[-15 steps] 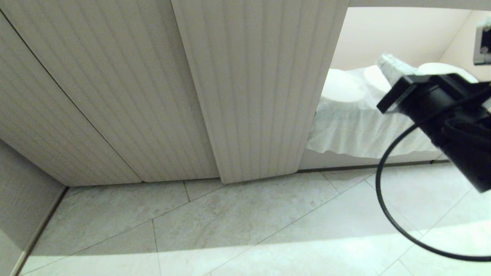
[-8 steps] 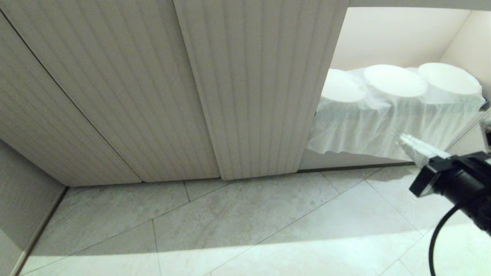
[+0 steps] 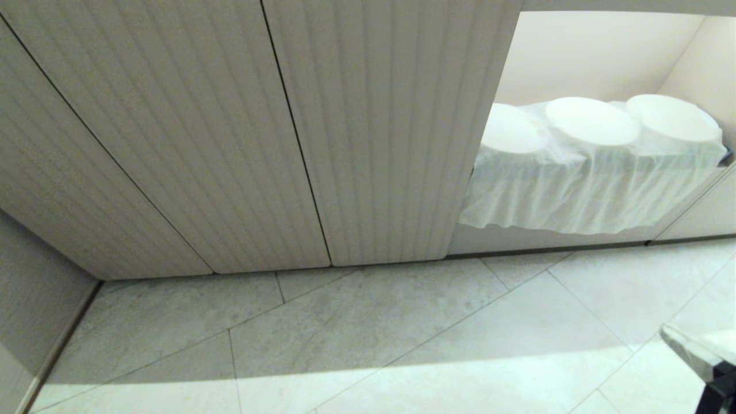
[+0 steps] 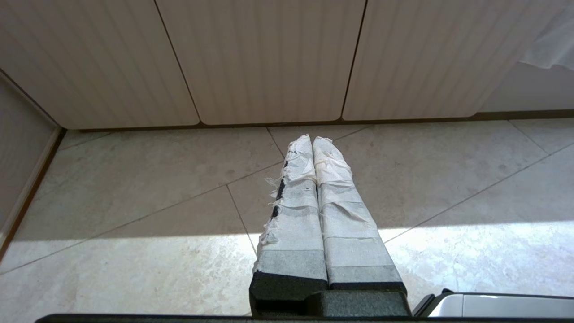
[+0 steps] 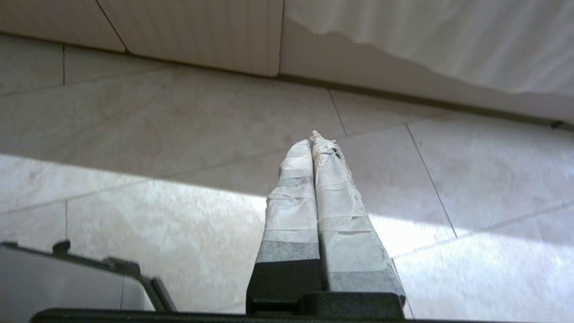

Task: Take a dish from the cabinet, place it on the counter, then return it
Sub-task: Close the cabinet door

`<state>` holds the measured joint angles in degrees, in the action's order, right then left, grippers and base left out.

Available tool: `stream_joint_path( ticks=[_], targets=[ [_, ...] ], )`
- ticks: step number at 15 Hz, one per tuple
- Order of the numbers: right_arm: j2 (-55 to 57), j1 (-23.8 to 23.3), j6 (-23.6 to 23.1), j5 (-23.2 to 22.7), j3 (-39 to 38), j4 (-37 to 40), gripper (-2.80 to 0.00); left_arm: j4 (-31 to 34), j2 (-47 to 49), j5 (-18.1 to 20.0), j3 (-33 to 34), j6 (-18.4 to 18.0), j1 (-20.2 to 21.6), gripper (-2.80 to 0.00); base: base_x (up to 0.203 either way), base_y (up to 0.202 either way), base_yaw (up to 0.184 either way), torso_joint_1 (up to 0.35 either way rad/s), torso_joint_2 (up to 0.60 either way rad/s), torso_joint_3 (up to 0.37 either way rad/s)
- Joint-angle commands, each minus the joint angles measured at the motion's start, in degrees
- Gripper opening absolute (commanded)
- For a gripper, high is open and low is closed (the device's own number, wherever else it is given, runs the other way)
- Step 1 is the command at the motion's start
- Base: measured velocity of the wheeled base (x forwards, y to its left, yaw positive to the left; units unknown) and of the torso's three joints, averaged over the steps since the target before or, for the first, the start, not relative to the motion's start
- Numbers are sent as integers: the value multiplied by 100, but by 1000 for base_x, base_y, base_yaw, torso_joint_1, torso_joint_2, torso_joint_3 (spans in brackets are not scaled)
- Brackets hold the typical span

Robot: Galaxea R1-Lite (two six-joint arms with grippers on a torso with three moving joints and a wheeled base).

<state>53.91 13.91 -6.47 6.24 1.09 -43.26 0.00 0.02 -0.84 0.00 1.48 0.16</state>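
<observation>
Pale tiled floor (image 3: 402,322) in front of the shut ribbed cabinet (image 3: 230,132); no dish is held.

Ribbed doors fill most of the head view, closed edge to edge, so the dishes of the task, if inside, are hidden, and the counter is out of view. Right of the cabinet, a bright open niche (image 3: 598,52) holds three white round dishes (image 3: 592,121) on a draped white cloth (image 3: 575,195) whose hem hangs over the niche's front. Right gripper (image 5: 311,141) hangs low over the floor below the niche, taped fingers pressed together and empty; left gripper (image 4: 311,141) is parked before the cabinet, also closed on nothing. I judge the main risk to be a reach into the niche snagging the cloth and dragging the dishes out; the closed doors block any reach inside.
</observation>
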Motion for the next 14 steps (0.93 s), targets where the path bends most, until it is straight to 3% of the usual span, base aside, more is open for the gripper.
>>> stream_joint_path(
  ticks=[1, 9, 12, 14],
  targets=[
    [-849, -334, -15, -135, -101, 529, -280, 0, -2, -4, 0, 2, 2, -280, 0, 0, 0, 0, 0, 0],
    [-3457, -580, -48, -145, -109, 3235, -280, 0, -2, 4, 0, 2, 2, -280, 0, 0, 0, 0, 0, 0],
    [-3767, -854, -1, -189, -109, 3577, -280, 0, -2, -4, 0, 2, 2, -280, 0, 0, 0, 0, 0, 0],
    [-3879, -1332, 0, -328, -109, 3638, -280, 0, -2, -4, 0, 2, 2, -280, 0, 0, 0, 0, 0, 0]
  ],
)
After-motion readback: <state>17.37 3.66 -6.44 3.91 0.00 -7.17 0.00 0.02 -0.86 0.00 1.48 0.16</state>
